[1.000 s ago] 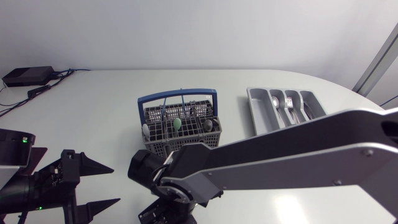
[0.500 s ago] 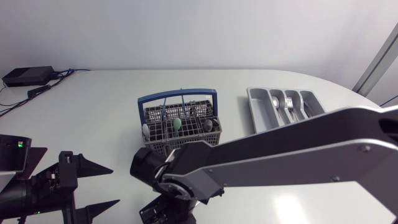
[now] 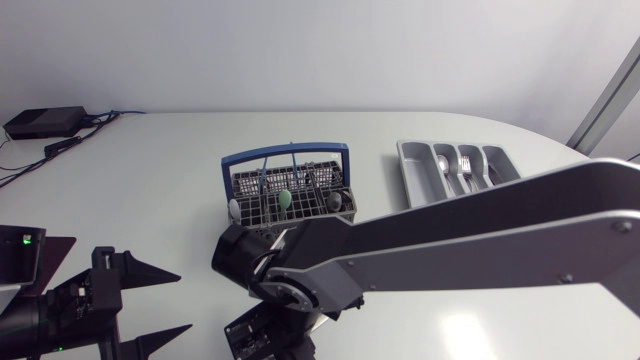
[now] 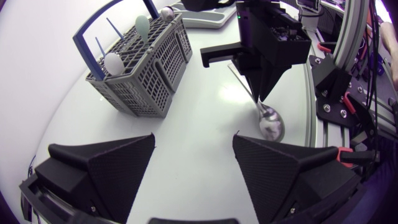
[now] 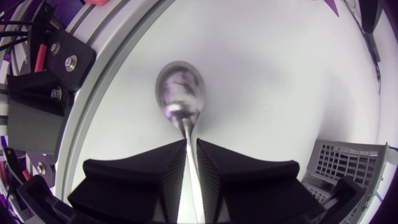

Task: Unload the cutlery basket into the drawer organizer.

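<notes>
Grey basket (image 4: 149, 70) holds perhaps 3 utensils (image 4: 113, 61); right tool (image 5: 191, 147) grips a spoon (image 5: 180, 93), left tool (image 4: 194, 137) gapes.

White table (image 3: 150, 170), grey cutlery basket (image 4: 146, 74) and drawer organizer (image 3: 404, 170) atop.

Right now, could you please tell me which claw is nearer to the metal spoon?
Right. The right claw is shut on the handle of the spoon; the left claw is open, with the spoon ahead of it and apart from its fingers.

place: lab | cues: white table (image 3: 180, 170), black box (image 3: 45, 122), cables (image 3: 100, 117)
</notes>
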